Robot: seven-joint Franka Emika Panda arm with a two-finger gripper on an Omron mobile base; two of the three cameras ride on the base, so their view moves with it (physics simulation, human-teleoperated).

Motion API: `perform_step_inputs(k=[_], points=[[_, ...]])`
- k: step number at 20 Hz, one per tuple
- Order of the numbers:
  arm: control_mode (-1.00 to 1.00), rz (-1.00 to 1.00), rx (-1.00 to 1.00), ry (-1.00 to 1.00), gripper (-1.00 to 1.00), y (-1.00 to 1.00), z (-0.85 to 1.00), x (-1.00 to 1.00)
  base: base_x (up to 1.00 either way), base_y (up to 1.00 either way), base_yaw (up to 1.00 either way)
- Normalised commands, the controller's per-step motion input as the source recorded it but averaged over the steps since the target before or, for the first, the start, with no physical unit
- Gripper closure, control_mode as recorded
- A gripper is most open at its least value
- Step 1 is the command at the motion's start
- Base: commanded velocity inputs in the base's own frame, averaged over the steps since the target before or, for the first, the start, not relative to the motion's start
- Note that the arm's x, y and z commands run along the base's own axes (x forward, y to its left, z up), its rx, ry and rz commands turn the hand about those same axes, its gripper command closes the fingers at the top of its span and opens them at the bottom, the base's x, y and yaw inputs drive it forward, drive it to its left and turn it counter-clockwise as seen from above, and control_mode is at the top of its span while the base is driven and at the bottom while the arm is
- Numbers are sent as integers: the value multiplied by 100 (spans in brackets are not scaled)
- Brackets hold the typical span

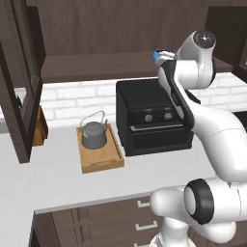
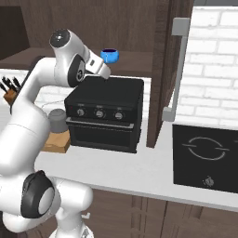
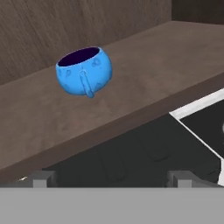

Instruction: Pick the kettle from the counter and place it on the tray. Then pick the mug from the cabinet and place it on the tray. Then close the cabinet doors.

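Note:
The dark grey kettle stands on the wooden tray, which lies on the light counter left of a black oven. The blue mug sits upright on the cabinet shelf, its handle turned toward the hand camera. My gripper is raised in front of the shelf edge, just short of the mug, and stands open with nothing between its fingertips. Both cabinet doors are swung open.
A black countertop oven stands right under the shelf and the hand. A knife block is at the far left by the wall. A black hob lies at the right end of the counter.

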Motion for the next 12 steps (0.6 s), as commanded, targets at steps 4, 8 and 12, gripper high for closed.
perform_step_inputs(k=[4, 8, 12], points=[[-100, 7, 0, 0, -100, -8, 5, 44, 0, 0, 0], [-100, 7, 0, 0, -100, -15, 2, 36, 0, 0, 0], [-100, 5, 0, 0, -100, -11, 0, 38, 0, 0, 0]])
